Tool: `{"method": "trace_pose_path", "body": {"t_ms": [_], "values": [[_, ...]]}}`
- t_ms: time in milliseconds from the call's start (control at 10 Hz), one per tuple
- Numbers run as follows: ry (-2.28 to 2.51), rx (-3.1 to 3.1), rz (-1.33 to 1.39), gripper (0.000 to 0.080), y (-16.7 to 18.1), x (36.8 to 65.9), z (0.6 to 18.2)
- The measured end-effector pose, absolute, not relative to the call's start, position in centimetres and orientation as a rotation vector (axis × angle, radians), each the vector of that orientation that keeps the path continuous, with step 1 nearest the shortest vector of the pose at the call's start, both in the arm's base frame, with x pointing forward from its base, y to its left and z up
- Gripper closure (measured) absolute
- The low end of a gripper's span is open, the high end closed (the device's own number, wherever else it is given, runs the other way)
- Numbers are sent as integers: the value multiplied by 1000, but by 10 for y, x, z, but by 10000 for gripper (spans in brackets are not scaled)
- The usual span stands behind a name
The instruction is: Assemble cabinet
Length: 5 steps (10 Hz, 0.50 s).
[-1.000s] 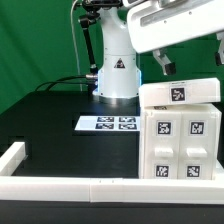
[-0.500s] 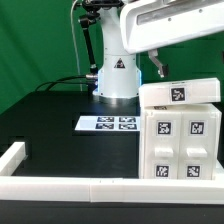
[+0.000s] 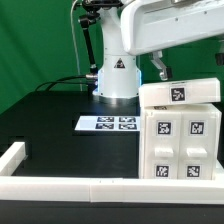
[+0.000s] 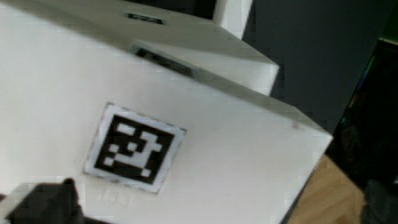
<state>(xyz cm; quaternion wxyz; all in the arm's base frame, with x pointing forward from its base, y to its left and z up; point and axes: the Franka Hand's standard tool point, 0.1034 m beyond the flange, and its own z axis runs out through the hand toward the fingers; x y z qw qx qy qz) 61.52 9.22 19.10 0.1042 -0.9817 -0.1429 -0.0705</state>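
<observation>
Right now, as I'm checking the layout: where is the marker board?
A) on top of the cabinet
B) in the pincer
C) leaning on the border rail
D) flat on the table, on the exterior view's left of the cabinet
D: the marker board lies flat on the black table, on the exterior view's left of the cabinet.

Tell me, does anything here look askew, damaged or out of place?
Nothing stands out. The cabinet stands upright on the table, its top block lying on it, with no damage visible. The marker board lies flat. The open gripper hangs above the cabinet.
</observation>
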Motion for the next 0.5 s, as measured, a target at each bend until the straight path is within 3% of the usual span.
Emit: {"method": "trace_pose_path", "body": {"t_ms": [500], "values": [[-1252,-2714,-238,2,84,611,178]]}}
